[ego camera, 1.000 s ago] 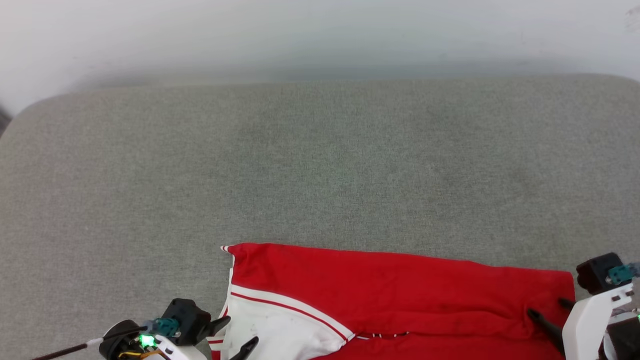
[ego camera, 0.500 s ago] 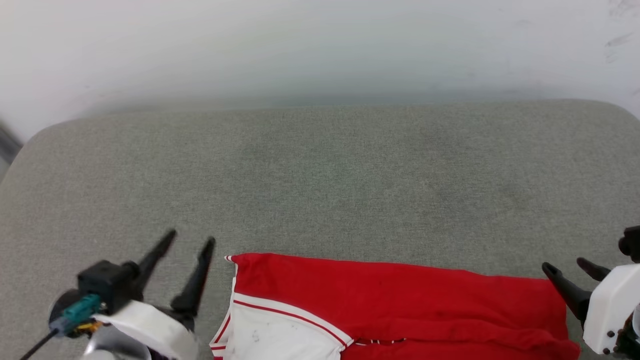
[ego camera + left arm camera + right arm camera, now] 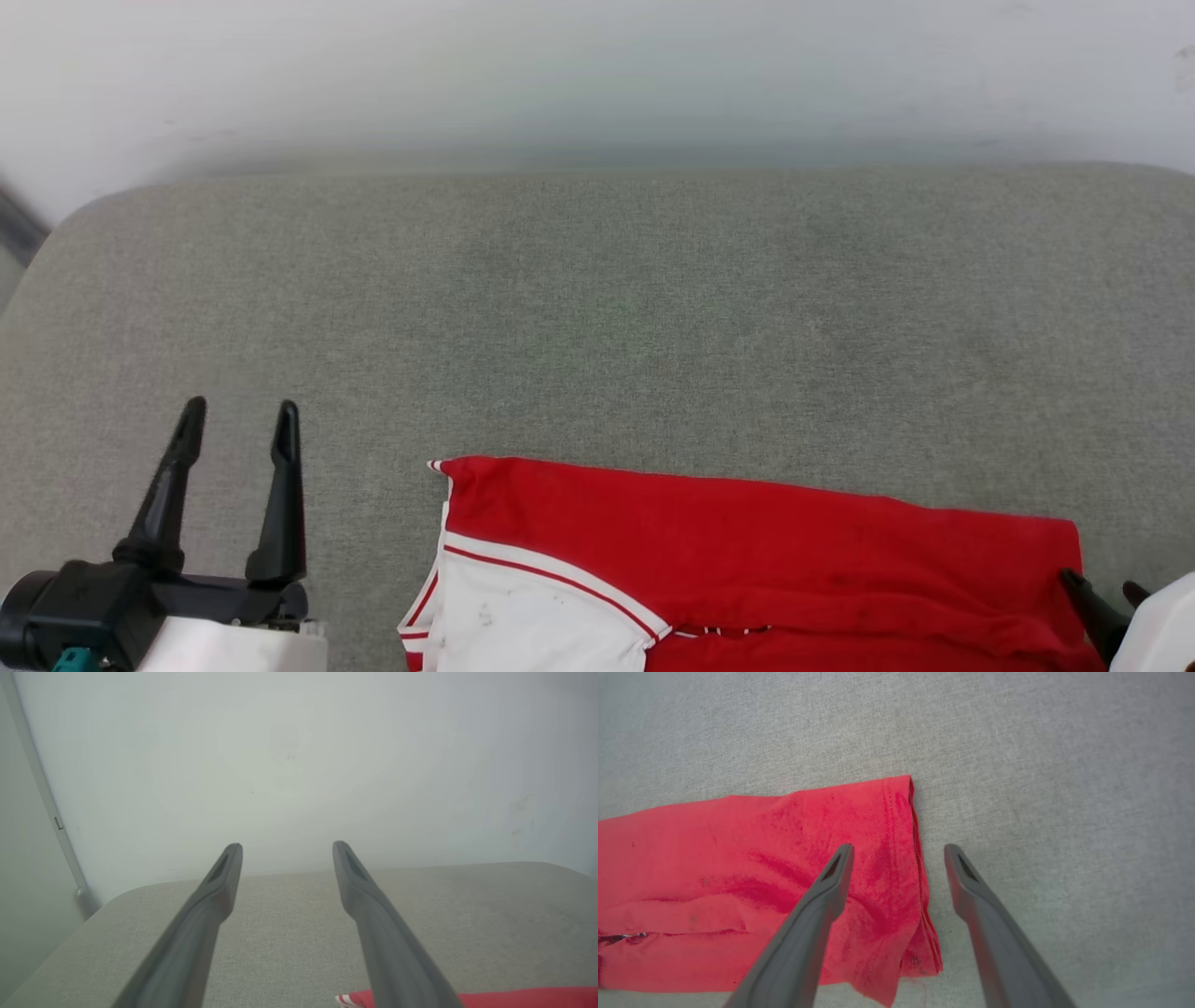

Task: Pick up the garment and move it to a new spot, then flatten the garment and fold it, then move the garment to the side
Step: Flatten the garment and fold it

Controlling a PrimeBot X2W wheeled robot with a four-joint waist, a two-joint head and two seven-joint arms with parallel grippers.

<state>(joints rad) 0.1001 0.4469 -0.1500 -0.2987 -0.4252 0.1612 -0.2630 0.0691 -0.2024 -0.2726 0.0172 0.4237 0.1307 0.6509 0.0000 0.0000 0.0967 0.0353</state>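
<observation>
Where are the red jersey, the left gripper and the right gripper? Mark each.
red jersey [image 3: 747,551], head view, middle of its red body.
left gripper [image 3: 241,409], head view, midway between its open fingertips.
right gripper [image 3: 899,848], right wrist view, midway between its open fingertips.

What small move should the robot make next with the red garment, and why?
Probably lower the right gripper onto the end edge of the garment and close. Its open jaws straddle that edge, holding nothing. The garment lies as a long folded strip on the grey cushion, and the left gripper, also open, sits apart from the sleeve end.
</observation>
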